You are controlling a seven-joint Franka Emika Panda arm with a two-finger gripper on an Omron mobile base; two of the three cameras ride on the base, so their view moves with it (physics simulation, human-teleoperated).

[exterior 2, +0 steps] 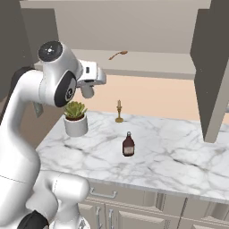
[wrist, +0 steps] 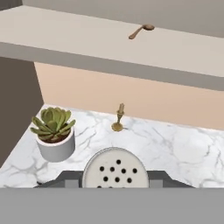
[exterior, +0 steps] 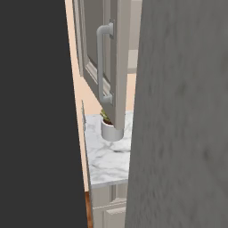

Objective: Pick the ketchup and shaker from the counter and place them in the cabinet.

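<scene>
a white robot arm is rising from the lower left of the right base view, bending at a high elbow and reaching forward and to the right, so that the claw [exterior 2: 91, 85] is hanging in the air above the left part of the worktop [exterior 2: 179, 156], just below the level of the open cabinet shelf [exterior 2: 147, 67]. in the hand view the claw [wrist: 115, 178] is gripping the shaker [wrist: 116, 168], a pale round top with dark holes, its dark fingers [wrist: 65, 178] pressing on either side, so the jaws are standing partly apart, closed on the shaker.

the ketchup [exterior 2: 128, 145], a small dark red bottle, is standing upright on the white marble worktop, near the middle and nearer the front edge than the back wall. a succulent in a white pot [exterior 2: 75, 119] is sitting near the left edge of the worktop, almost under the claw. a small brass candlestick [exterior 2: 119, 111] is standing toward the back edge, behind the ketchup and well apart from it. a wooden spoon [exterior 2: 118, 55] is lying on the cabinet shelf above.

in the left base view an open cabinet door [exterior: 102, 62] with a grey handle is hanging in front of the white pot [exterior: 111, 132], and a strip of the worktop [exterior: 107, 164] is showing beneath it.
</scene>
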